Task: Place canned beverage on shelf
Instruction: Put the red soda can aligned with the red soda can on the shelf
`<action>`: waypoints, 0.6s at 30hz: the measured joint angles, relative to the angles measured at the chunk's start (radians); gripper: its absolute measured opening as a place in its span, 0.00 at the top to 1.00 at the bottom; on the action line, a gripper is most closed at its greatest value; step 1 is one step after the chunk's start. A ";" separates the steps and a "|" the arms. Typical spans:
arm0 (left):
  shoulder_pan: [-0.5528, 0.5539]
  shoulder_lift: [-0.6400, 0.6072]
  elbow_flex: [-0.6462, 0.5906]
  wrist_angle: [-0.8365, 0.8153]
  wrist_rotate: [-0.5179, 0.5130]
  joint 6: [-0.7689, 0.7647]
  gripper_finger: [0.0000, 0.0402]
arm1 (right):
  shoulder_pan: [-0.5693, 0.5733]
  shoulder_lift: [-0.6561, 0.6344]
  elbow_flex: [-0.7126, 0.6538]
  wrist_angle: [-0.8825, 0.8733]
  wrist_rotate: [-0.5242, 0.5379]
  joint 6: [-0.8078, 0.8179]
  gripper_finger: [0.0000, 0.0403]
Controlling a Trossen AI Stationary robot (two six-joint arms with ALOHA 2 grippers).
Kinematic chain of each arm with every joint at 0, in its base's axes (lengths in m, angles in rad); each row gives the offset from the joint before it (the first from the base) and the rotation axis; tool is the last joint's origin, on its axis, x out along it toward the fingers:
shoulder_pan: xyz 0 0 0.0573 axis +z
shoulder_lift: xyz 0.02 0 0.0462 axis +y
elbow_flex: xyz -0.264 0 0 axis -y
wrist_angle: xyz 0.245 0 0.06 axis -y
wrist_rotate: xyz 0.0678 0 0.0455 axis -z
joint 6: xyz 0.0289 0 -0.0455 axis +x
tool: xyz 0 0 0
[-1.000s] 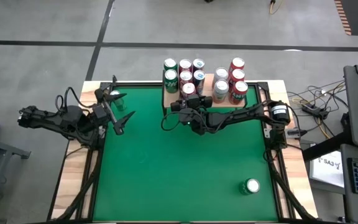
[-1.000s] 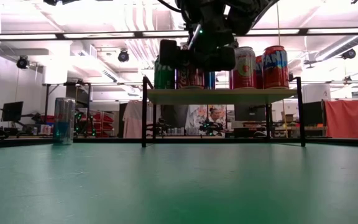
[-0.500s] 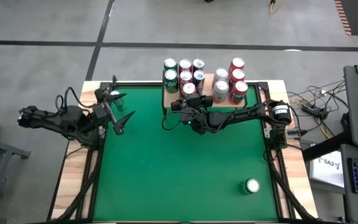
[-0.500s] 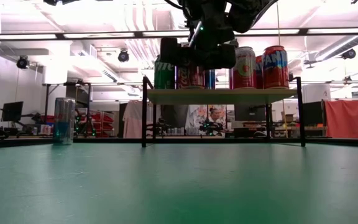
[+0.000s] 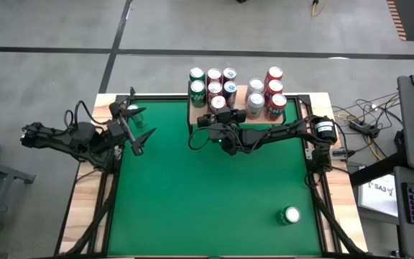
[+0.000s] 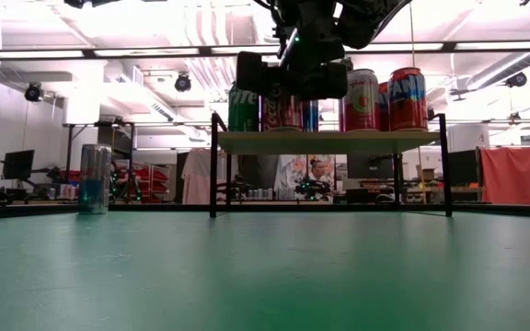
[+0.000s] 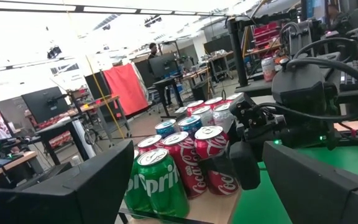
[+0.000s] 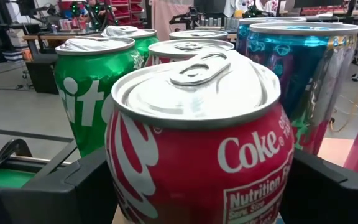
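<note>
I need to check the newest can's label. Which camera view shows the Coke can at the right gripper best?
The right wrist view: the Coke can fills it, label readable, between open fingers. The left wrist view shows it smaller, the high view only its top, and the low view hides it behind the right gripper.

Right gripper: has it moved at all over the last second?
Barely. In the low view the right gripper has crept upward against the shelf board; in the high view it sits in the same spot by the Coke can, jaws open around it.
</note>
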 joint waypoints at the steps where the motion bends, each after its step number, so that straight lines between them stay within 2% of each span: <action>1: 0.000 0.000 0.000 0.000 0.000 0.000 0.15 | 0.000 0.000 0.000 0.000 0.000 0.000 0.19; 18: 0.000 0.000 0.000 0.000 -0.004 0.000 0.15 | 0.000 0.000 0.000 0.049 -0.002 -0.053 0.19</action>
